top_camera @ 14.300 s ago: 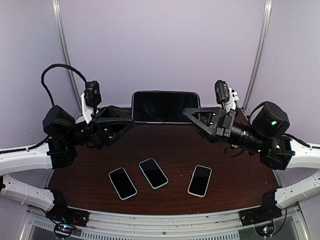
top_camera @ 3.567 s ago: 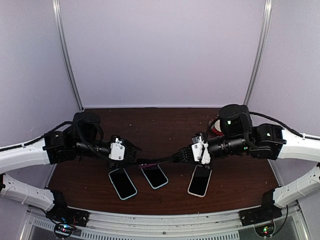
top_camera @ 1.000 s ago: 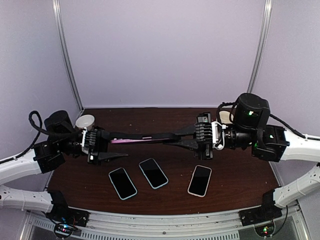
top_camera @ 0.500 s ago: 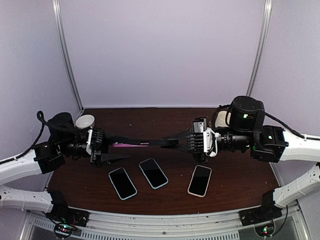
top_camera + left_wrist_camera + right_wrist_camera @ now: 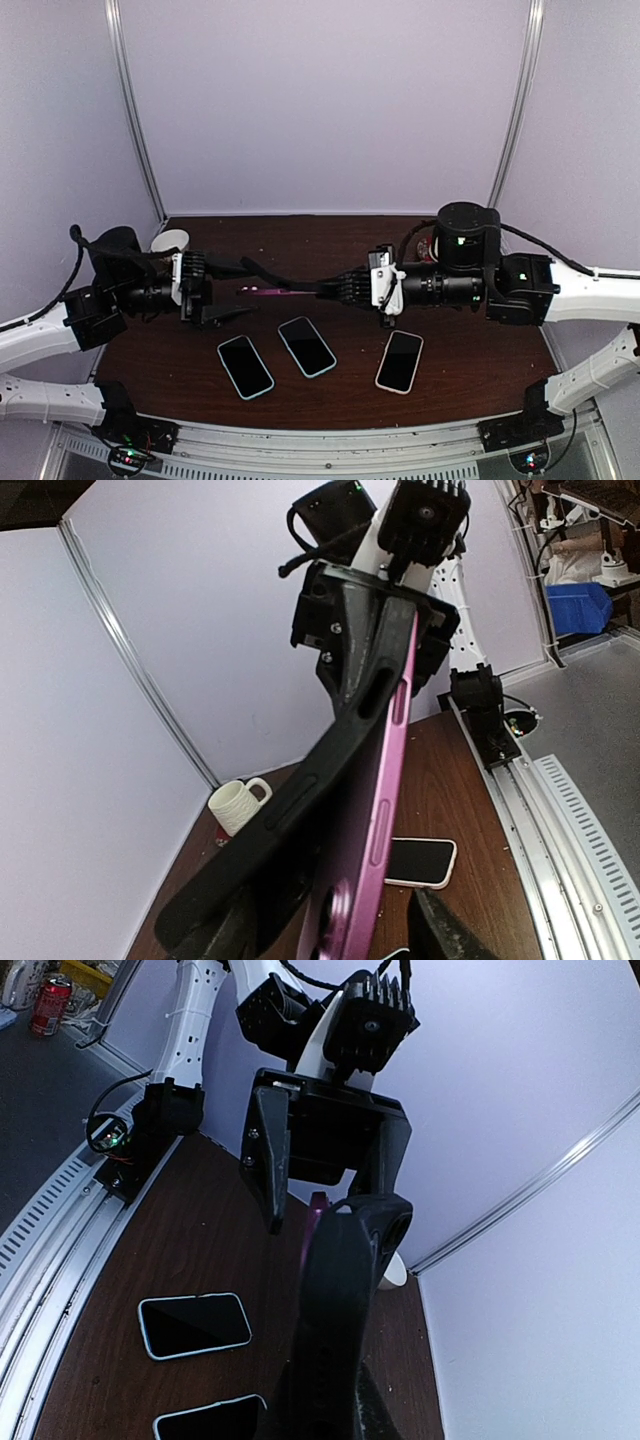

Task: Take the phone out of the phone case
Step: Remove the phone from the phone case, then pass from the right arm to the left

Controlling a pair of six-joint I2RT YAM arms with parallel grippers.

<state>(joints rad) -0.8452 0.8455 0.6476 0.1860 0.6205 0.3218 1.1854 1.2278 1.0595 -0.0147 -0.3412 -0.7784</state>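
Observation:
A purple phone in a black case hangs above the table between my two grippers. The case's left end has come away from the phone and curls upward. In the left wrist view the case stands apart from the phone's purple edge. My left gripper is open, with its fingers wide on either side of the phone's end. My right gripper is shut on the other end of the case. A sliver of the phone shows beyond it.
Three other phones lie on the brown table: a left phone, a middle phone and a right phone. A white mug stands at the far left. Another cup stands behind my right arm.
My right gripper has moved left and down, toward my left gripper. The case's left end has bowed up off the phone. My left arm has also moved down.

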